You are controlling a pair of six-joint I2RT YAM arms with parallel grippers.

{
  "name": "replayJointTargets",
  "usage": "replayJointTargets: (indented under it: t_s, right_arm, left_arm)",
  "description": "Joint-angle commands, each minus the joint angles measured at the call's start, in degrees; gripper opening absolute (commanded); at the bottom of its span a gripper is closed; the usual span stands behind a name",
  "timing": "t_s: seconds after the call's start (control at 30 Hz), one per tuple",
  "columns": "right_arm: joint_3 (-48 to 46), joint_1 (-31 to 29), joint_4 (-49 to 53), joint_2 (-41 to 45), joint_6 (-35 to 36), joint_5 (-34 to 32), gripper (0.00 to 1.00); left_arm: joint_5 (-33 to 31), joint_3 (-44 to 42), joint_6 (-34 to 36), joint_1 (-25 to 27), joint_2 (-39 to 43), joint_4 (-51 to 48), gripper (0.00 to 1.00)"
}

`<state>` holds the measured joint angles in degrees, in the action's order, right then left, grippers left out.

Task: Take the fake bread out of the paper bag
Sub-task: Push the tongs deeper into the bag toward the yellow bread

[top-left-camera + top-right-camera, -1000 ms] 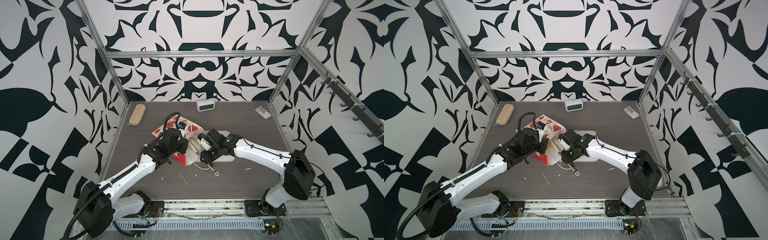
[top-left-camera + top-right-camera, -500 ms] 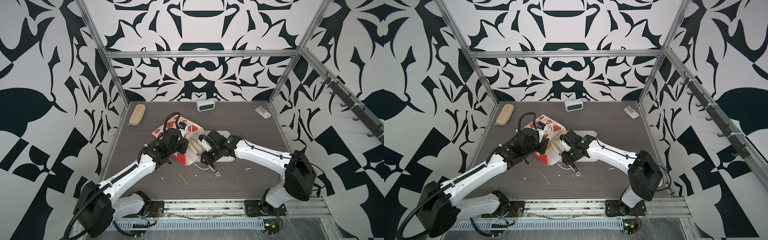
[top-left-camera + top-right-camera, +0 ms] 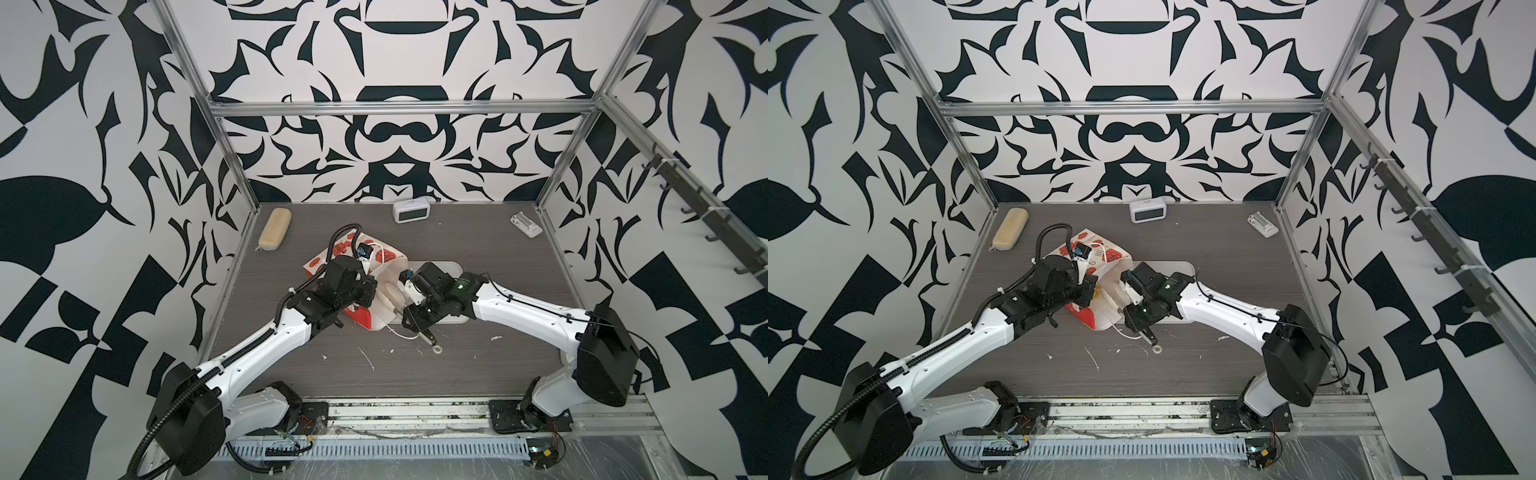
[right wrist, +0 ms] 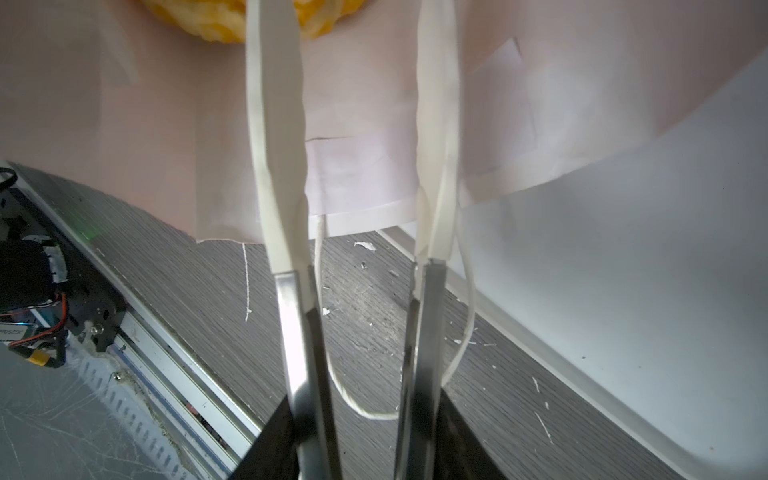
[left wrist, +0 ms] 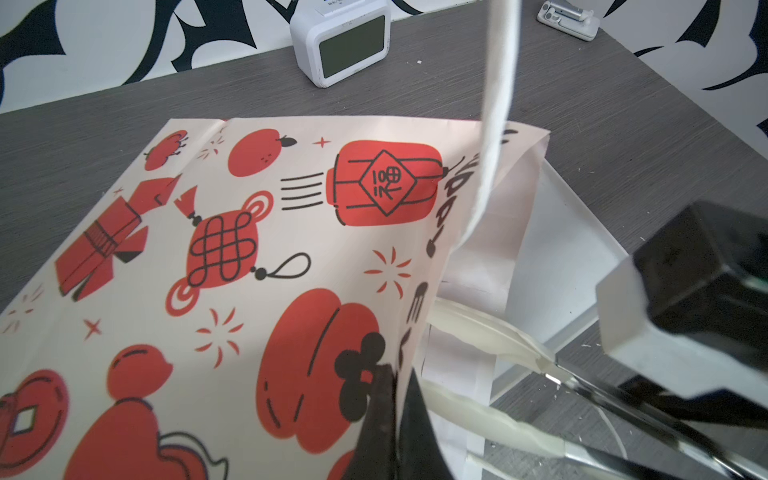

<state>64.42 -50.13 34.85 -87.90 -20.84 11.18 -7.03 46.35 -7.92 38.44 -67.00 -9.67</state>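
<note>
- The paper bag (image 3: 384, 255) lies on its side near the middle of the table (image 3: 478, 374). Its open mouth faces the right arm, and the mouth edge rests over the left end of the flat white tray (image 3: 451, 266).
- The left gripper (image 5: 397, 407) is clamped tight on the upper rim of the bag's mouth, with the paper pinched between its black fingers.
- The right gripper (image 3: 410, 321) holds metal tongs that reach into the mouth. Their long white-tipped arms (image 4: 274, 124) stand parted with a clear gap, and nothing shows clamped between them. Their tips run out of the right wrist view.
- The fake bread (image 4: 216, 25) shows only as a glossy yellow patch deep inside the bag, just behind one arm of the tongs.
- A white cord handle (image 4: 357, 409) loops on the table before the mouth.
- A tan case (image 3: 274, 228) lies at the back left corner, a white clock (image 3: 410, 210) at the back edge, and a small white device (image 3: 525, 224) near the back right corner.
</note>
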Motion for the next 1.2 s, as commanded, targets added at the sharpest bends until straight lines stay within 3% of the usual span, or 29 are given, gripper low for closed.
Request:
replayJointTargets:
  t_s: [0.0,0.67,0.8,1.0,1.17]
  right_arm:
    - [0.3,-1.0,-1.4,1.6,-1.1,-1.0,0.47]
    - [1.6,-4.5,1.8,4.1,0.8,-6.0,0.47]
    - [1.9,-6.7,4.4,4.9,5.7,-13.0,0.46]
    - [2.7,-12.1,6.4,4.1,14.6,-29.0,0.46]
    - [1.1,-13.1,3.5,3.4,18.4,-34.1,0.46]
  left_arm:
    - [-0.8,2.1,-0.5,0.2,0.4,-0.7,0.0]
    - [-1.6,2.9,-0.5,0.2,-0.3,-1.4,0.0]
    - [-1.1,3.1,0.5,0.2,0.3,-2.4,0.0]
    - [-0.4,4.2,2.3,0.2,0.5,-4.8,0.0]
    - [0.3,5.0,2.6,0.2,0.7,-5.5,0.0]
